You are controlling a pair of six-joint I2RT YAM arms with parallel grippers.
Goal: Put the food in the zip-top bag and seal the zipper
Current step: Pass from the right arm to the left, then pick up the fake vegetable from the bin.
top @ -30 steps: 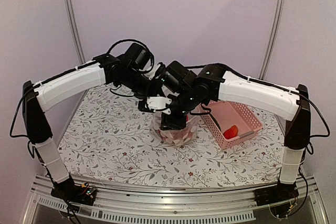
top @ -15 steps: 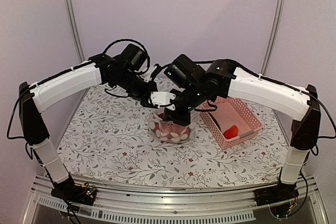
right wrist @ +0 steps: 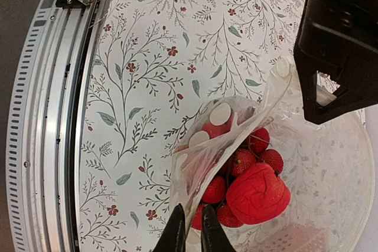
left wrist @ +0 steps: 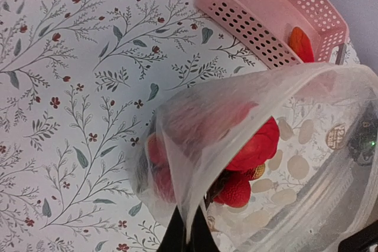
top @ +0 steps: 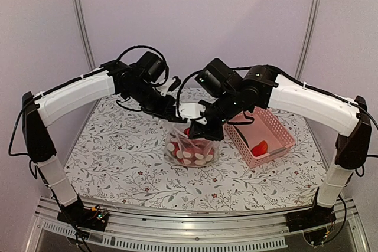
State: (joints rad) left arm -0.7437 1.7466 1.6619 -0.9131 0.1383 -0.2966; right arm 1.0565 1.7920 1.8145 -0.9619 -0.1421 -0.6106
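Note:
The zip-top bag (top: 190, 150) stands on the table's middle with its mouth held open between both grippers. It holds red food (top: 188, 132): a big wrinkled red fruit (right wrist: 257, 193) and a cluster of small red fruits (right wrist: 244, 162). The food also shows in the left wrist view (left wrist: 255, 147). My left gripper (top: 175, 114) is shut on the bag's rim (left wrist: 188, 219). My right gripper (top: 202, 129) is slightly open around the opposite rim (right wrist: 192, 206). A ridged strip (left wrist: 313, 202) runs along the bag's far wall. Eggplant and green piece are not in view.
The pink lattice basket (top: 264, 129) stands right of the bag and holds a red-orange piece (top: 258, 147); both show in the left wrist view, basket (left wrist: 269, 10) and piece (left wrist: 300, 43). The table's metal front rail (right wrist: 41, 116) lies near.
The right gripper rose and both grippers drew apart, keeping their hold on the bag's rim. The bag's mouth opened wider and the red food inside came into view from above.

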